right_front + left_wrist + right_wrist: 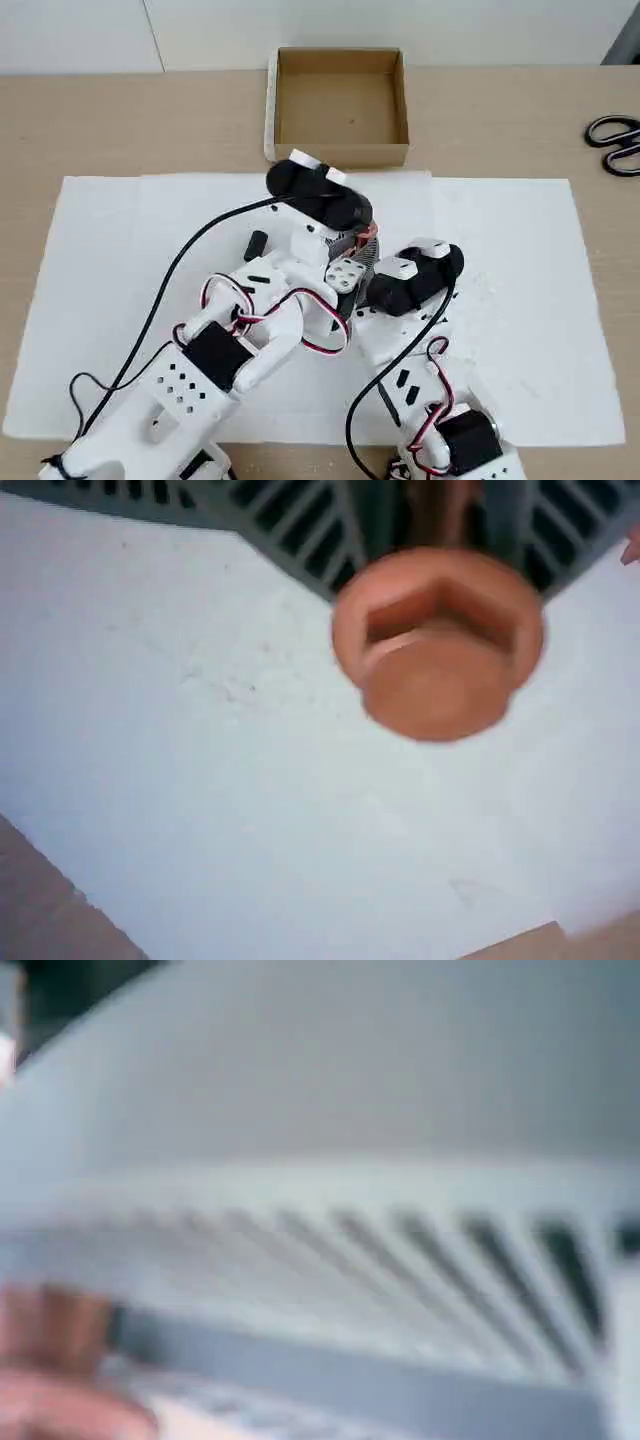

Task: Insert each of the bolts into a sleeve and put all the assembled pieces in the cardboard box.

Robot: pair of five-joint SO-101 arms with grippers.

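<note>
Beside the brown cardboard box (380,154), the worktop (120,120) is plain tan, the paper sheet (520,300) in front of it white, the scissors (612,145) to its right black, the arms (270,285) white with black motors and red, black and white wires, the bolt (437,645) orange, the slatted gripper fingers grey.

No readable text, labels or numbers. Nothing legible on the cardboard box (340,155), the bolt (437,645) or the white paper sheet (520,300).
</note>
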